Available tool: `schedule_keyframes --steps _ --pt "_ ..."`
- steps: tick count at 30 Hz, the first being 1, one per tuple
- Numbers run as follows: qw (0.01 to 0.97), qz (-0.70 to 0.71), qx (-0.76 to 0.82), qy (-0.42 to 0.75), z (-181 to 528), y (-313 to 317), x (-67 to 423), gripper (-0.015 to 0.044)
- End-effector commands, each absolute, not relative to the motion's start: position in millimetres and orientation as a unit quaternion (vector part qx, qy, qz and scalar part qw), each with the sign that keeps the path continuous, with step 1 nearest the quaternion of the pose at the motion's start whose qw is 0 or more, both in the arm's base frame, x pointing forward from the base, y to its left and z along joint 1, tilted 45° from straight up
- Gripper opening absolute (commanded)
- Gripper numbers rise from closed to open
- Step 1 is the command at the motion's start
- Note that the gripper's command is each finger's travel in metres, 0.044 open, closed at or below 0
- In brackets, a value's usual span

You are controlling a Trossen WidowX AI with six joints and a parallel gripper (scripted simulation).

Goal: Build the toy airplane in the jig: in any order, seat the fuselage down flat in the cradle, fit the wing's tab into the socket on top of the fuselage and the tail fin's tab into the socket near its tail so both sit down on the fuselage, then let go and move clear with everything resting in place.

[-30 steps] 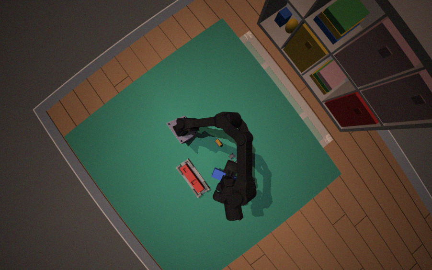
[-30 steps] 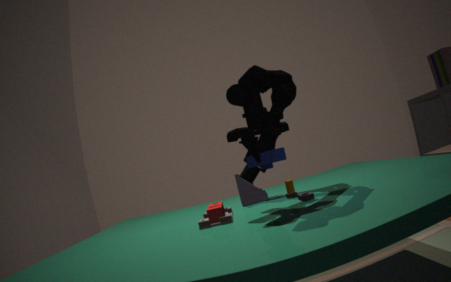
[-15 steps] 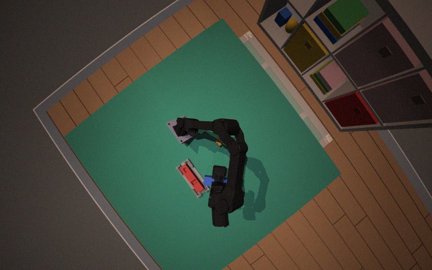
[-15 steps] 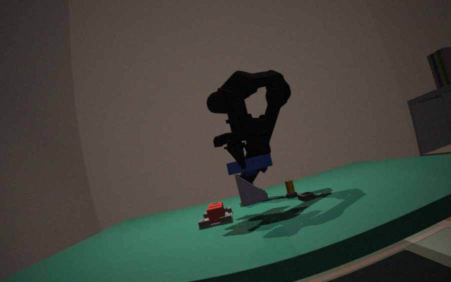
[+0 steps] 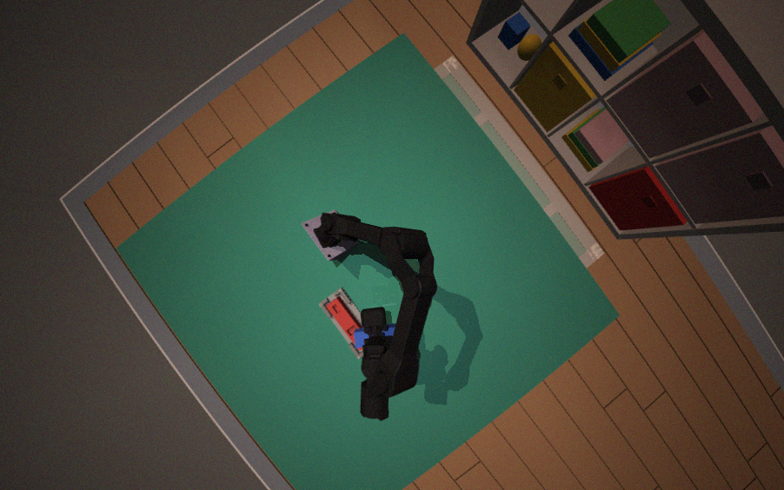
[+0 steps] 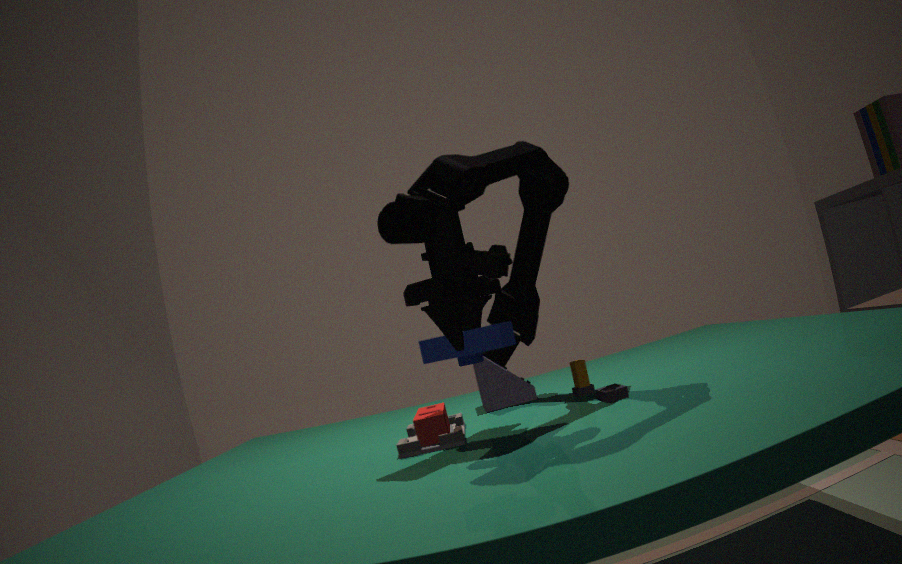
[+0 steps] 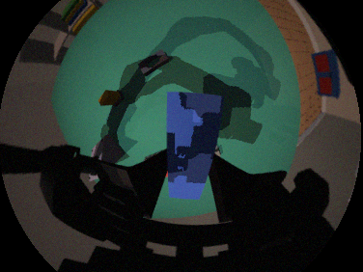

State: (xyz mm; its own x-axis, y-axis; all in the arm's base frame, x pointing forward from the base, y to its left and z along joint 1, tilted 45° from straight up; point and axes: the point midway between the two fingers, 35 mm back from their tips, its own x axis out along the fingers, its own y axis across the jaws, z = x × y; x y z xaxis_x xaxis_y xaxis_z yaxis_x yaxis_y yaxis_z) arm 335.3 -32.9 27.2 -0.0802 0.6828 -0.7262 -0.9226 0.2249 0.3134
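Observation:
The red fuselage (image 5: pixel 341 316) (image 6: pixel 431 422) lies in the grey jig cradle (image 5: pixel 327 301) (image 6: pixel 409 446) on the green mat. My gripper (image 5: pixel 373 336) (image 6: pixel 465 345) (image 7: pixel 188 151) is shut on the blue wing (image 5: pixel 390 331) (image 6: pixel 488 337) (image 7: pixel 192 142). It holds the wing flat, well above the mat; from above it shows over the cradle's near end, from the side up and to the right of the fuselage. The yellow tail fin (image 6: pixel 579 373) (image 7: pixel 110 97) stands upright on the mat to the right of the arm's base; the arm hides it in the top view.
The arm's grey base mount (image 5: pixel 315 232) (image 6: pixel 502 391) sits mid-mat. A small dark holder (image 6: pixel 613 392) lies beside the tail fin. A shelf unit (image 5: pixel 635 115) (image 6: pixel 864 246) with coloured bins stands off the mat at the far right.

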Motion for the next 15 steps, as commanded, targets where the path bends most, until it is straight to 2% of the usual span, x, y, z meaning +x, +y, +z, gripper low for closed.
schedule_keyframes --steps 1,15 --pt "0.654 0.621 -0.165 0.398 14.0 -40.1 331.2 0.0000" --pt "0.631 0.666 -0.239 0.319 -19.9 -62.8 318.9 0.0000"
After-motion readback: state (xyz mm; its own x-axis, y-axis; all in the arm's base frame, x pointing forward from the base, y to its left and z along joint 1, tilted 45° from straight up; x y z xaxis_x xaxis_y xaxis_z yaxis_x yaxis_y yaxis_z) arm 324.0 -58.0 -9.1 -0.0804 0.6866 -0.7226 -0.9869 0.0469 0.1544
